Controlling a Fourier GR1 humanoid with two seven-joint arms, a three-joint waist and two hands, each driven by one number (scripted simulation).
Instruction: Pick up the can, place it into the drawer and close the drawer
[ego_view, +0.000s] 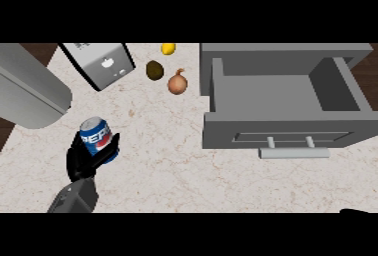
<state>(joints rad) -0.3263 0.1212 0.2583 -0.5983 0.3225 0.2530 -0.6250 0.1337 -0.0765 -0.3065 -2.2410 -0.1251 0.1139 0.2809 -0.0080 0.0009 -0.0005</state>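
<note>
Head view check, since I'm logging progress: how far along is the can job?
Done: the left hand is curled round the blue soda can, low over the speckled counter. Left: carrying it right into the open grey drawer, which holds nothing, then pushing the drawer shut.

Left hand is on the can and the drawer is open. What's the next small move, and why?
Probably lift the can straight up off the counter. The left hand is curled round it, yet it seems to rest on the counter, well to the left of the open drawer. Height first should let it pass over the drawer's front wall on the way right.
</note>
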